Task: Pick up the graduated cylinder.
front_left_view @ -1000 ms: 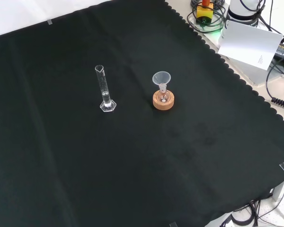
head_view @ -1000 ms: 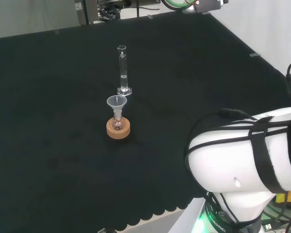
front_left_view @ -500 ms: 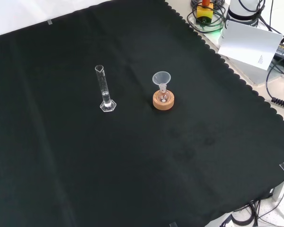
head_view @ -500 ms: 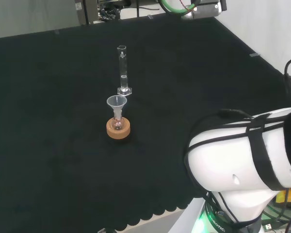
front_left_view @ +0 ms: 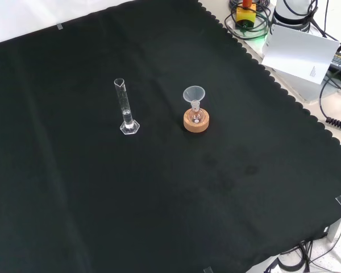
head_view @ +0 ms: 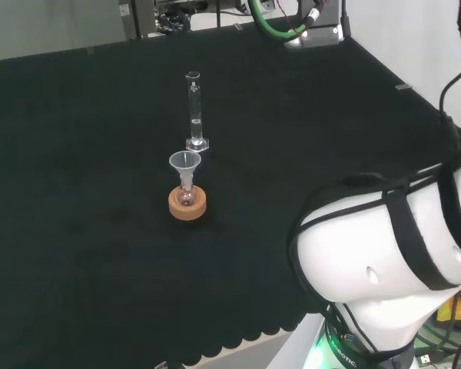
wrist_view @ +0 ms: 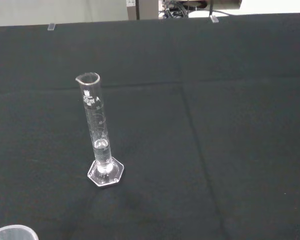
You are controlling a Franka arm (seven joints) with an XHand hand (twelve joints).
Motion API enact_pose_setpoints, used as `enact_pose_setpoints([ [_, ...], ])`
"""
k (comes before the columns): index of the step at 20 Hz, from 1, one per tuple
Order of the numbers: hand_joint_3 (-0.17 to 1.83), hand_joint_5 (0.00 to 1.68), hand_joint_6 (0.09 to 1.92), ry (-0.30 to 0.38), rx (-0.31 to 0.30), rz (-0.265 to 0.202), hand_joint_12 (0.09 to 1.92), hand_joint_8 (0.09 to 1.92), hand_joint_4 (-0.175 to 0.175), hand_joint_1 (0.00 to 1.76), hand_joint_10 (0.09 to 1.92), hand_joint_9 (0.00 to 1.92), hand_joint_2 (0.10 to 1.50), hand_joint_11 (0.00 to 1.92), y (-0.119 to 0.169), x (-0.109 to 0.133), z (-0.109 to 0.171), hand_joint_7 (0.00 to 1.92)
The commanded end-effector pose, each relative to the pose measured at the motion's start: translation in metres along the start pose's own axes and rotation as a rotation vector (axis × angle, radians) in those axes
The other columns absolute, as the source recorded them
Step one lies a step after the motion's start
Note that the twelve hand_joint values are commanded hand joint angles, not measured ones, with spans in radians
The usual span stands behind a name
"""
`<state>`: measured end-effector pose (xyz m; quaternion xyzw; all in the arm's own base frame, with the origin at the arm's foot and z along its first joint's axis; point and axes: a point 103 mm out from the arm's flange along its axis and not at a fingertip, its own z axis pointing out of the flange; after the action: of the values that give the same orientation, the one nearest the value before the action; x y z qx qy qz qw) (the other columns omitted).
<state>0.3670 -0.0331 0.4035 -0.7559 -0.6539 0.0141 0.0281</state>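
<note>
Head view: graduated cylinder [head_view: 194,111] standing upright, just behind funnel [head_view: 184,163] on cork stand [head_view: 187,204].

Front view: cylinder sitting left of funnel, apart.

Wrist view: cylinder's long axis running vertical, facing camera across bare cloth [wrist_view: 230,150]; finger state: cannot tell.

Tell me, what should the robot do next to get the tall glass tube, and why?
Probably bring its hand closer to the cylinder. The cylinder stands upright and alone on the cloth, nothing touches it yet, and the funnel on its cork ring sits apart beside it, so there looks to be room to reach in.
</note>
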Motion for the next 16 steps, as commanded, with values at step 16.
enact_pose_setpoints([
  [16,-0.17,0.34,0.09,0.212,-0.022,-0.129,1.36,0.59,-0.025,0.54,0.60,0.36,1.24,0.19,0.139,-0.010,0.119,0.14],
])
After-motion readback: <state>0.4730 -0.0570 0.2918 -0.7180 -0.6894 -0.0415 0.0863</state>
